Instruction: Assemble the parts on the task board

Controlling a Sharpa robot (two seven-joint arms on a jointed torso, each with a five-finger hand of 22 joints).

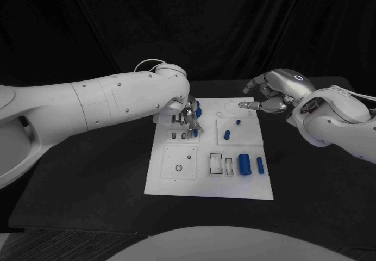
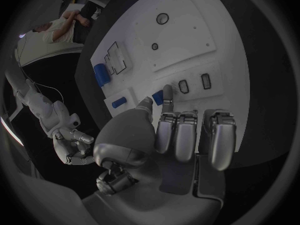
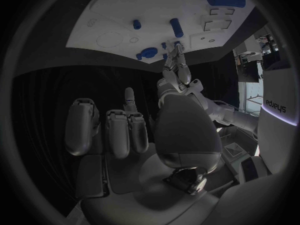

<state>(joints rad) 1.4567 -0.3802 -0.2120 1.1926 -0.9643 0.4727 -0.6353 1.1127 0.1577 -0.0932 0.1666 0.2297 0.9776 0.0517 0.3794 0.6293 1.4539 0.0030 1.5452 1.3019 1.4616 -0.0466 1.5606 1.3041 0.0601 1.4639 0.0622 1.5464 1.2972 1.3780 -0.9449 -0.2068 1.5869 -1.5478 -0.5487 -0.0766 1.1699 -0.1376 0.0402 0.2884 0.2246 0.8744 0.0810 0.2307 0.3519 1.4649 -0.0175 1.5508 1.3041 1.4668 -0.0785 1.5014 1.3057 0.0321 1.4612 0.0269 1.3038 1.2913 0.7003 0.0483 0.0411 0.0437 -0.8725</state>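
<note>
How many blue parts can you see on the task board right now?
6: two cylinders near the front right, two small ones mid-board, two by the left hand. Others may be hidden under it.

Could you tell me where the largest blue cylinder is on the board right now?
In the head view the largest blue cylinder lies on the task board, on the robot's right, between the rectangular slots and a thinner blue pin.

Matt black table [image 1: 94,179]; smooth white plastic-looking task board [image 1: 204,185]; glossy blue cylindrical parts [image 1: 244,163]; polished silver metal hands [image 1: 270,92] on glossy white arms [image 1: 86,103].
</note>
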